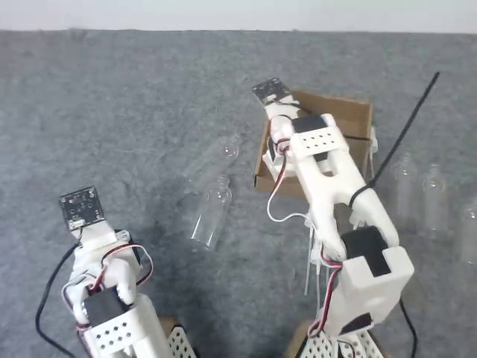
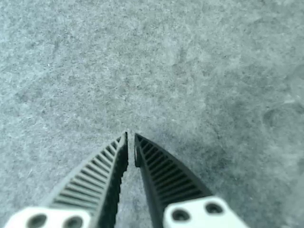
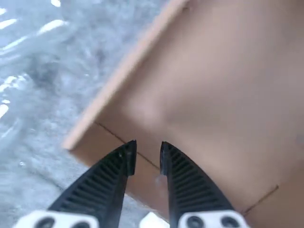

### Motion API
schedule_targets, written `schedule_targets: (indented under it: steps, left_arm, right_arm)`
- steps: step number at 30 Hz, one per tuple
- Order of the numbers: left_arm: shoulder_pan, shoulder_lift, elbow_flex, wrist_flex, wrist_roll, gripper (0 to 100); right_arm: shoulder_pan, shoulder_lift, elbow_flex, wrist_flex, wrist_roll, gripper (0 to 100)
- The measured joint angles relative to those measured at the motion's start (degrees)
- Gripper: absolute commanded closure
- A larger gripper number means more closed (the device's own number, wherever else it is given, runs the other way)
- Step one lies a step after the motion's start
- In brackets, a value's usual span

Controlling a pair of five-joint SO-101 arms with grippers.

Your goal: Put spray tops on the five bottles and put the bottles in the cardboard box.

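Right arm, high view: white right arm (image 1: 335, 194) stretches from near right to the left edge of the brown cardboard box (image 1: 354, 112).
Bottles: two clear plastic bottles (image 1: 211, 212) lie on the grey carpeted surface (image 1: 112, 112) left of the box; three upright bottles (image 1: 406, 183) stand right of it.
Left wrist view: left hand (image 2: 131, 137) is almost closed on nothing, over bare surface.
Right wrist view: right hand (image 3: 147, 147) has a narrow gap, is empty, and is by the box edge.

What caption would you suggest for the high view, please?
Right arm over the edge of the cardboard box, left arm at the near side, two clear bottles lying on the grey table.
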Motion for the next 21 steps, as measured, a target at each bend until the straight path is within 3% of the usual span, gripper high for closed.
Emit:
schedule_targets:
  steps: [21]
  left_arm:
    - [0.00,0.00,0.00,0.00,0.00,98]
  right_arm:
    - [-5.98,-2.37,2.81,3.69,0.00,93.4]
